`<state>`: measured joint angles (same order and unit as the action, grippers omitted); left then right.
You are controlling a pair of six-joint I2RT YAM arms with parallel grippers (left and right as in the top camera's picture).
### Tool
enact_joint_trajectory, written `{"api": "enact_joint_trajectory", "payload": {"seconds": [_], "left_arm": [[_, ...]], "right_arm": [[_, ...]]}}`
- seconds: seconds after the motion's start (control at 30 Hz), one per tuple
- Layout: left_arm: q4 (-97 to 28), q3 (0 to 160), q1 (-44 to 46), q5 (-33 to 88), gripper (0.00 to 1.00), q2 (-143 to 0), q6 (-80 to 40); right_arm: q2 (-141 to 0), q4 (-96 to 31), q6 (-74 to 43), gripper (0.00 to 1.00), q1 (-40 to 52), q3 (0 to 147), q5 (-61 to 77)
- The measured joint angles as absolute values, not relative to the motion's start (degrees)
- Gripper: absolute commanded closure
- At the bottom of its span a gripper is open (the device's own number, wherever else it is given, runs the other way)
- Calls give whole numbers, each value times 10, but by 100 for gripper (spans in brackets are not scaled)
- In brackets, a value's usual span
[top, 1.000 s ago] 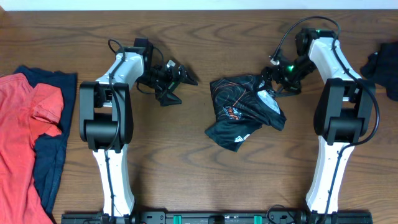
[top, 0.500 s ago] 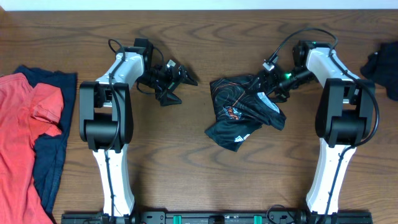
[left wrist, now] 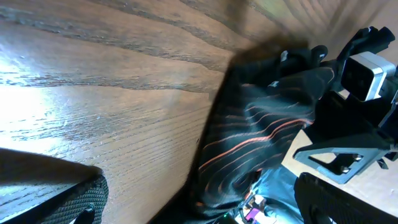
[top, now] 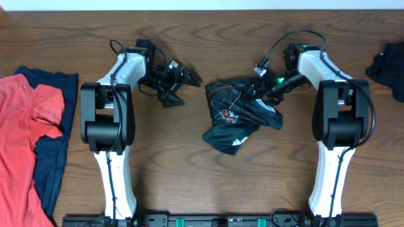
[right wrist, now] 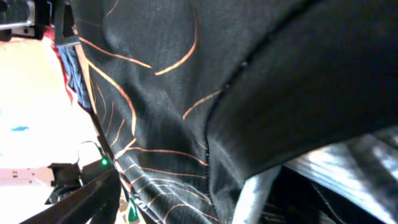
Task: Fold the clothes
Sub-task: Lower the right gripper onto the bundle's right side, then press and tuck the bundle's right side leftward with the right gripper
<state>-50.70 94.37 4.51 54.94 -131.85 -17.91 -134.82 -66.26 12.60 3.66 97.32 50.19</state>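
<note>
The black jersey with orange wavy lines lies crumpled at the table's middle; it also shows in the left wrist view. My right gripper is pressed into its upper right edge. The right wrist view is filled by jersey cloth, which lies between the fingers; these stand apart, so the gripper is open around the fabric. My left gripper hovers open left of the jersey, apart from it, its fingers wide with only table between them. A red top lies on a navy top at far left.
A dark garment sits at the table's far right edge. Both arm bases stand at the front, left and right of the middle. Bare wooden table shows in front of the jersey.
My right gripper has moved left into the jersey and its jaws have narrowed; the jersey has been shoved a little to the left. The left arm has not moved.
</note>
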Motion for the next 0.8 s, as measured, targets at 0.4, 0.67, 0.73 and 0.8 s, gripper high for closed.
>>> {"api": "enact_joint_trajectory", "payload": {"seconds": [0.4,0.67,0.73,0.8], "left_arm": [[-512,944,45,549,2,-1319,-175],[-514,943,45,550,2,-1319,-175],[-515,943,45,550,2,-1319,-175],[-515,943,45,550,2,-1319,-175]], "right_arm": [[-1346,-561,55,53,53,939,520],[-1339,-477,13,75,54,888,546],[-1338,-467,5,85,54,881,548],[-1338,-460,-2,99,55,875,544]]}}
